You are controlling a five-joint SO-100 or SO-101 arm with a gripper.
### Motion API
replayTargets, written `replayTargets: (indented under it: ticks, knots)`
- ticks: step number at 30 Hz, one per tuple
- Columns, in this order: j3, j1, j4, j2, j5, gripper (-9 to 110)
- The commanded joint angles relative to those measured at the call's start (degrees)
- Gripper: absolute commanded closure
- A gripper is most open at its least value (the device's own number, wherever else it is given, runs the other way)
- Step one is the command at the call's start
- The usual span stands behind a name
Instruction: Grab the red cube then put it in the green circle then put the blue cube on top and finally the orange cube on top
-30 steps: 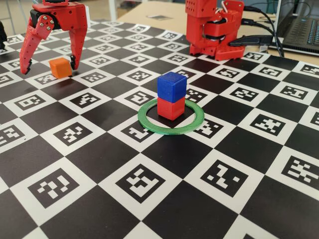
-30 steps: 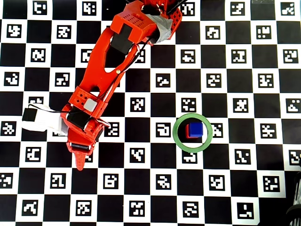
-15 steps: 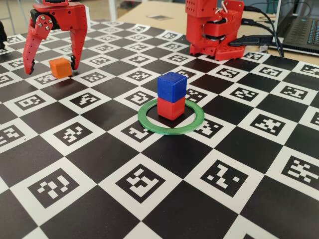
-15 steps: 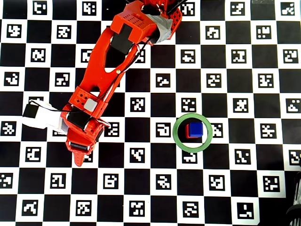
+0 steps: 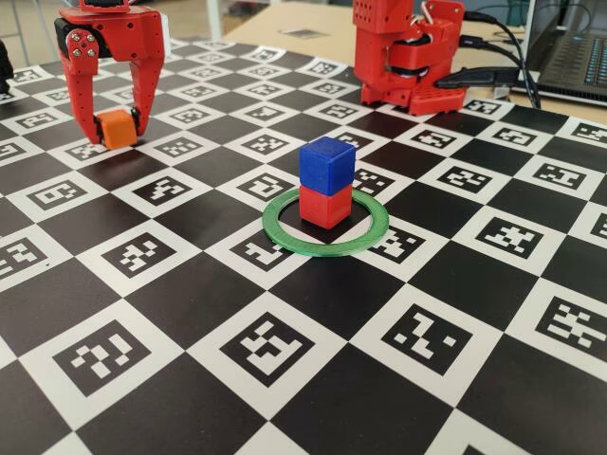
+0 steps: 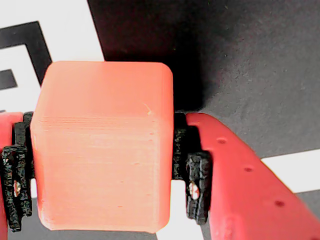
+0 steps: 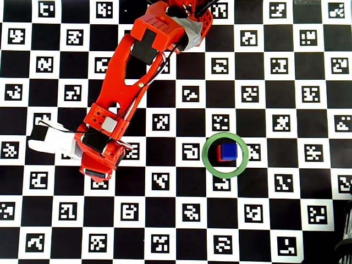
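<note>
1. Gripper [image 5: 118,128] jaws closed on orange cube [image 5: 117,129], low at board, far left in fixed view.
2. Blue cube [image 5: 326,163] stacked on red cube [image 5: 325,205] inside green circle [image 5: 285,235].
3. Risk: off-centre release topples 2-cube stack; weak grip drops cube mid-carry.

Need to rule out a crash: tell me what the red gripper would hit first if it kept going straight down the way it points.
The red gripper points down, shut on the small orange plastic cube. Straight on it would likely meet the checkered marker board just beneath; whether the cube already touches it is unclear.
</note>
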Motion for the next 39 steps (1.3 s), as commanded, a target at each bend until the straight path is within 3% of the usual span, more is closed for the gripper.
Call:
replayTargets:
  ticks: [1,16,23,39]
  knots:
    - [-4.0,0.4,-0.4,4.0,-0.8,93]
    - [-20.6,0.5,22.0,11.4,-1.1,96]
    - [-26.5,-1.4,32.3,16.3,5.1,96]
    - [-16.7,-19.2,33.6,33.1,11.7,98]
